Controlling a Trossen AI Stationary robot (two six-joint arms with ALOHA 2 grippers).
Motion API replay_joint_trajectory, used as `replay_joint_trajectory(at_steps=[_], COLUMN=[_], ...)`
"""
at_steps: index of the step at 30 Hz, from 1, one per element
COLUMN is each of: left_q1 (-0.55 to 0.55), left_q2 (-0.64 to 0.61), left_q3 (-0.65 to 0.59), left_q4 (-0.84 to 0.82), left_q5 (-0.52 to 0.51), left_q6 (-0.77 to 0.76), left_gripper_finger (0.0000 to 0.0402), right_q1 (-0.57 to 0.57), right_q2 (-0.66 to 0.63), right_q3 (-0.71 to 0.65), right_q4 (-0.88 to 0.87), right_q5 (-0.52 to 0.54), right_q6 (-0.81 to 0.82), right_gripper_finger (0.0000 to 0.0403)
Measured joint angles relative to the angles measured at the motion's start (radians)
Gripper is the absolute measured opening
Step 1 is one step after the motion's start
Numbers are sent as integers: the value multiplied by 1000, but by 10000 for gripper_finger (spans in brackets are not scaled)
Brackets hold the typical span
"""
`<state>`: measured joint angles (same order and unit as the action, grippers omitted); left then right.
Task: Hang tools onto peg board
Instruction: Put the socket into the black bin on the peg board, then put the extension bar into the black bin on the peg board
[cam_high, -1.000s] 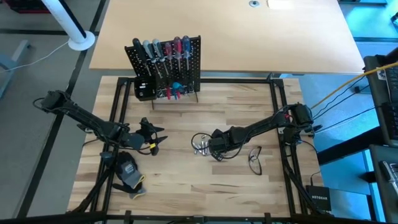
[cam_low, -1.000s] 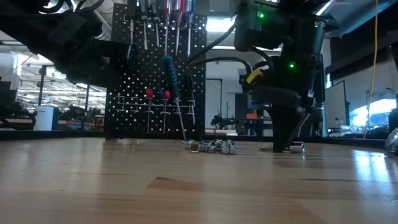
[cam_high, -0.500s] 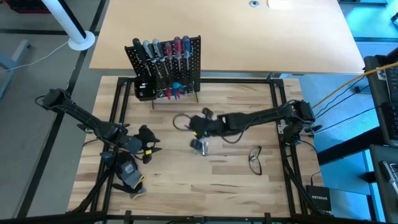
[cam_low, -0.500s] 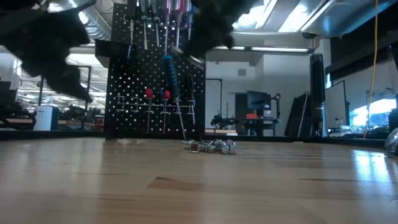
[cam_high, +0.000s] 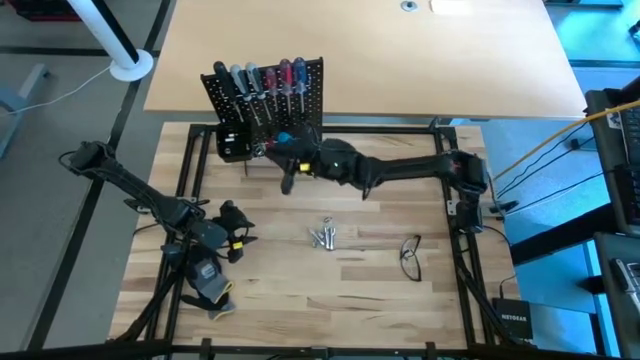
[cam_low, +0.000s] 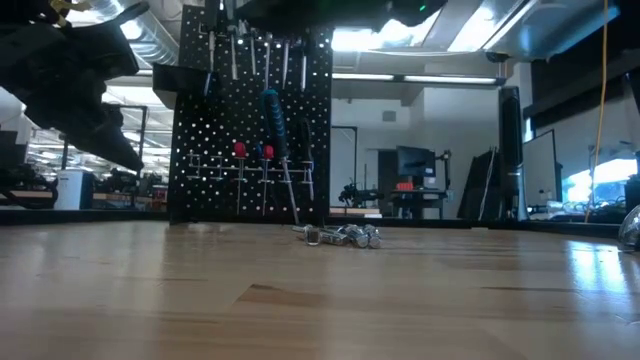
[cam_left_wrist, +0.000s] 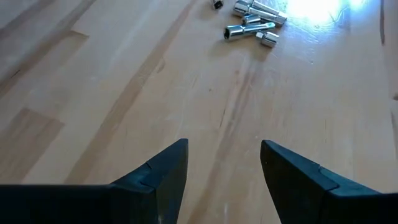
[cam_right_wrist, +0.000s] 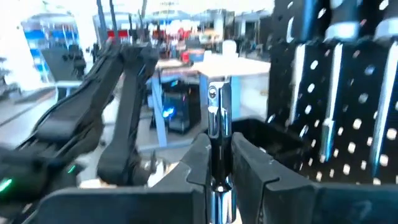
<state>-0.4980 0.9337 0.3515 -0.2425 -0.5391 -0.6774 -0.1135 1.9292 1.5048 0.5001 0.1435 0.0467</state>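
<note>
From the high view, your right gripper (cam_high: 285, 165) is stretched across the desk (cam_high: 380, 290) to just in front of the peg board (cam_high: 268, 105), high by the black bin (cam_high: 232, 145), which suggests you are delivering a piece there. Your left gripper (cam_high: 238, 230) waits near the desk's left edge, beside the glove (cam_high: 207, 280), well clear of the work. A cluster of silver bits (cam_high: 323, 236) lies mid-desk, with a pair of glasses (cam_high: 411, 256) to its right. In the low view, the board stands upright with screwdrivers (cam_low: 270, 110) already hung; the bits lie loose before it, not yet hung. In the left wrist view, your fingers (cam_left_wrist: 165, 174) stand wide and empty, pointed toward the bits. In the right wrist view, your fingers (cam_right_wrist: 199, 165) pinch a silver metal bit (cam_right_wrist: 218, 130) upright, close to the board.
</note>
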Motion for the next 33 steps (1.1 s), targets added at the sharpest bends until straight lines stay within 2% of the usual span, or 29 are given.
replay_joint_trajectory(at_steps=[7,13,18,21,28,33], left_q1=[0,0,0,0,0,0], left_q2=[0,1,1,1,1,1], left_q3=[0,0,0,0,0,0], left_q4=[-3,-4,-4,-4,-4,-5], left_q5=[-35,-35,-35,-35,-35,-35], left_q6=[1,-1,0,3,-1,-4], left_gripper_finger=[192,192,192,192,192,192], right_q1=[-49,-77,-84,-85,-81,-51], right_q2=[163,300,367,376,339,212], right_q3=[212,402,480,489,546,625], right_q4=[19,-8,-9,-45,-266,-686], right_q5=[-65,-67,-49,-49,-50,-68], right_q6=[-3,-3,-4,-4,-61,-111], right_gripper_finger=[44,51,68,92,169,195])
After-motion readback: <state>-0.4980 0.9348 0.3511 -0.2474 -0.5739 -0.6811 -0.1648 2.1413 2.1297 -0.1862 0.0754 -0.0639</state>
